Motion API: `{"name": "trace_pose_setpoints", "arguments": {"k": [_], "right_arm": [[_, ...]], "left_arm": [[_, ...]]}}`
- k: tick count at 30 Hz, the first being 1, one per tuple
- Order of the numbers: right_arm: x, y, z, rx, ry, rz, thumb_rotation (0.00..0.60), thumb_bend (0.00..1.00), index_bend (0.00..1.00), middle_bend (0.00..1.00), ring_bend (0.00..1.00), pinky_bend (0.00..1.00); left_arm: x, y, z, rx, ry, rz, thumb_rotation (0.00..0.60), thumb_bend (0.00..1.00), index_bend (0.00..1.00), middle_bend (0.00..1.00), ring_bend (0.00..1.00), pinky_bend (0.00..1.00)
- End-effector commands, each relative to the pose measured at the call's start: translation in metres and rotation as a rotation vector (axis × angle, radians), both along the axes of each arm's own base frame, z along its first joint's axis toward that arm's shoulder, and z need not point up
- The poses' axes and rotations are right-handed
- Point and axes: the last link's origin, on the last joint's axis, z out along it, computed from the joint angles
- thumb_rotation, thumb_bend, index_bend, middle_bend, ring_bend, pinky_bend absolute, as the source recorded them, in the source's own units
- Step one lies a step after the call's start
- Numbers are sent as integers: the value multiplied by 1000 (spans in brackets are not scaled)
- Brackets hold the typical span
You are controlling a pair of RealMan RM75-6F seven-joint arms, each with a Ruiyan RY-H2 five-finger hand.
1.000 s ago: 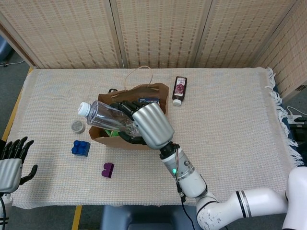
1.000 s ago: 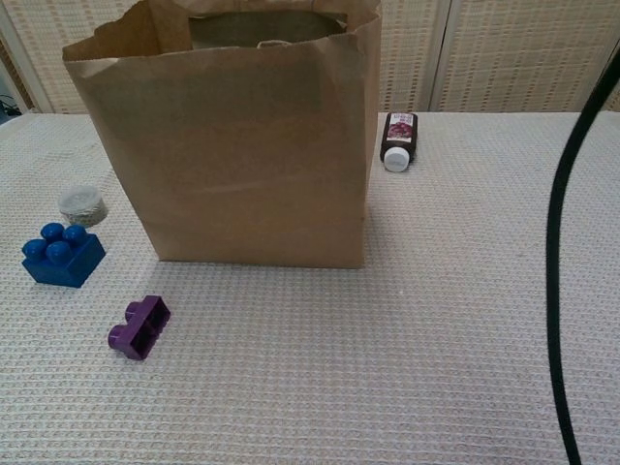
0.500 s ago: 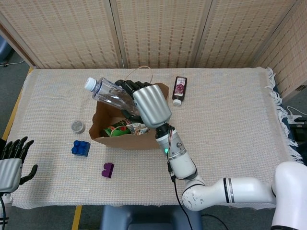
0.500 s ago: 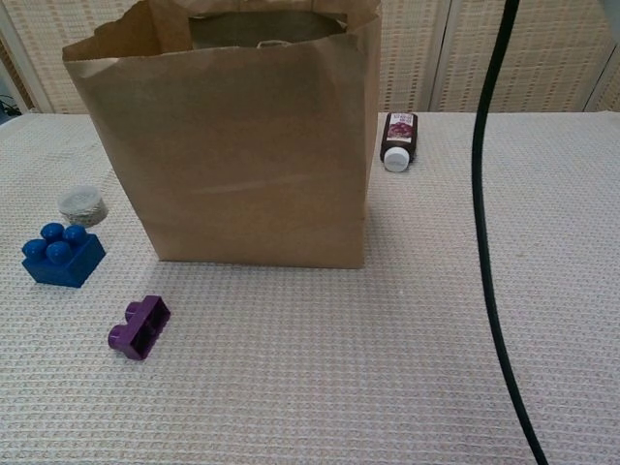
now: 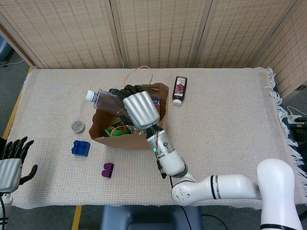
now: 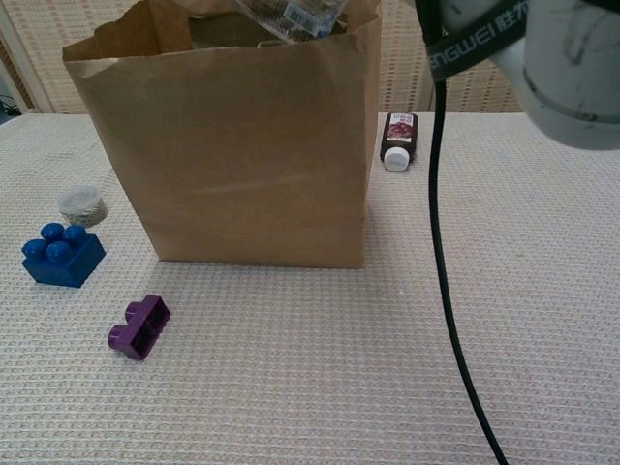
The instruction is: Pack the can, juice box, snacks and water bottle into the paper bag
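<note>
My right hand (image 5: pixel 139 109) grips a clear water bottle (image 5: pixel 103 100) with a white cap, held tilted over the open top of the brown paper bag (image 5: pixel 144 136). In the chest view the bottle's lower end (image 6: pixel 291 15) dips just past the bag (image 6: pixel 242 155) rim, and the right forearm (image 6: pixel 572 68) fills the top right. Inside the bag I see a green can (image 5: pixel 114 131) and snack packets. A small dark juice bottle (image 5: pixel 179 89) lies on the cloth right of the bag. My left hand (image 5: pixel 12 160) rests at the table's front left edge, fingers apart, holding nothing.
A grey round lid (image 5: pixel 77 126), a blue brick (image 5: pixel 80 147) and a purple brick (image 5: pixel 108 169) lie left and in front of the bag. A black cable (image 6: pixel 441 252) hangs down in the chest view. Woven screens stand behind the table.
The right hand has shifted the bottle a little over the bag and lowered it toward the opening; the bottle's base now shows at the bag rim in the chest view. The left hand has not moved.
</note>
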Motion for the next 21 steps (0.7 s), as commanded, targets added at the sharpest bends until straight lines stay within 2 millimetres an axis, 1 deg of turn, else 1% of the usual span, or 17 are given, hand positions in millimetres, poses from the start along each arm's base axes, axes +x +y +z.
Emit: {"name": "trace_pose_setpoints", "arguments": {"k": [1,3,7,13,16,18,21], "right_arm": [[-2,0,4,-15,0,2,600,169,0,94,8,120],[-5,0,7,-26,-5,-3,600,150,0,56,0,95],[-11,0,11,-20,1,-19,600,132,0,19,0,50],[-23,10,16,0,-11,-3,600,130,0,13,0,46],[-34,17,26,-11,-15,12,600,130,0,13,0,46],[-46,23,36,-33,-19,15,600,130,0,13,0,46],[-71,33,54,-66,-21,3,600,130,0,13,0,46]], "left_arm": [[0,0,0,-1,0,0,600,374,103,0,0,0],[0,0,0,-1,1,0,600,374,103,0,0,0],[0,0,0,0,2,0,600,374,103,0,0,0],[0,0,0,2,4,1,600,374,104,0,0,0],[0,0,0,2,4,1,600,374,103,0,0,0],[0,0,0,2,4,1,600,374,103,0,0,0],[0,0,0,2,4,1,600,374,103,0,0,0]]}}
